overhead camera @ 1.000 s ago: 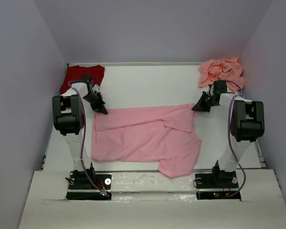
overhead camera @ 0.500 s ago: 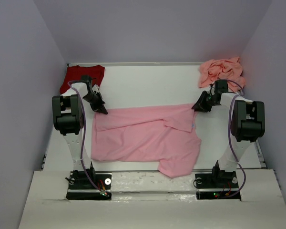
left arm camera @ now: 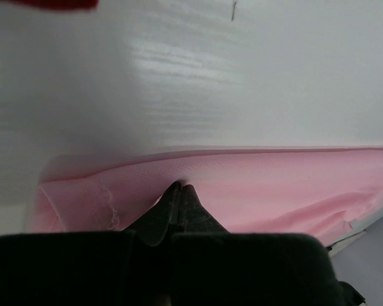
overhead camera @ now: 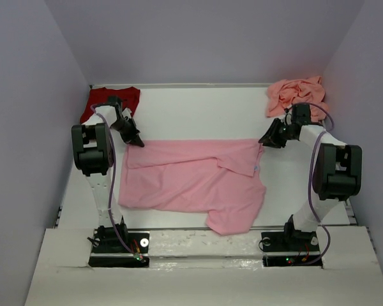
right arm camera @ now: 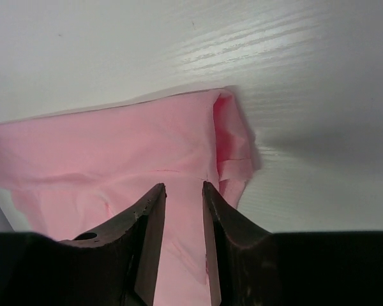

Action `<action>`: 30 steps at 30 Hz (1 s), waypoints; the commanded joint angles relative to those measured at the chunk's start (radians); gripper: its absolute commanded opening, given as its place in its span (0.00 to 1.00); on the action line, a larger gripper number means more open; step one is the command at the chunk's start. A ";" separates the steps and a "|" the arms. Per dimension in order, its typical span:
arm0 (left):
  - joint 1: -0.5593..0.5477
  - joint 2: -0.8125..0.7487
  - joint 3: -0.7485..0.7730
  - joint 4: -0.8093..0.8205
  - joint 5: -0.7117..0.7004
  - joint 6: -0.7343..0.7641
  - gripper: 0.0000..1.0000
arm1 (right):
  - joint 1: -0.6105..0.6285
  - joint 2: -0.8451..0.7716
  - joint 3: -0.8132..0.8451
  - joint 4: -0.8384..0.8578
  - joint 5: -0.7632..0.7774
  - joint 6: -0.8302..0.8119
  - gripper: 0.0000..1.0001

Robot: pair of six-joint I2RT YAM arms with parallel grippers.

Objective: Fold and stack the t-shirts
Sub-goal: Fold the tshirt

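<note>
Lying spread and creased, light pink t-shirt (overhead camera: 185, 182), far edge straight.

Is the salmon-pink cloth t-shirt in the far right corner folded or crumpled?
Crumpled: the salmon-pink cloth t-shirt lies in a wrinkled heap, without flat folded edges.

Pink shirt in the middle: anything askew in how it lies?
The light pink t-shirt lies uneven: a flap is doubled over near its right end, and one part bulges toward the near edge. The left gripper is shut on its corner; the right gripper is open.
</note>
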 commanded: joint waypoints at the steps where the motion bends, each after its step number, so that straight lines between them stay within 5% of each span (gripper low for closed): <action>1: -0.002 0.070 0.089 0.024 -0.039 0.016 0.00 | -0.009 0.017 -0.017 0.004 -0.021 -0.004 0.36; 30: -0.029 0.039 0.151 -0.008 0.007 0.030 0.01 | 0.040 0.054 -0.036 0.081 -0.062 0.069 0.28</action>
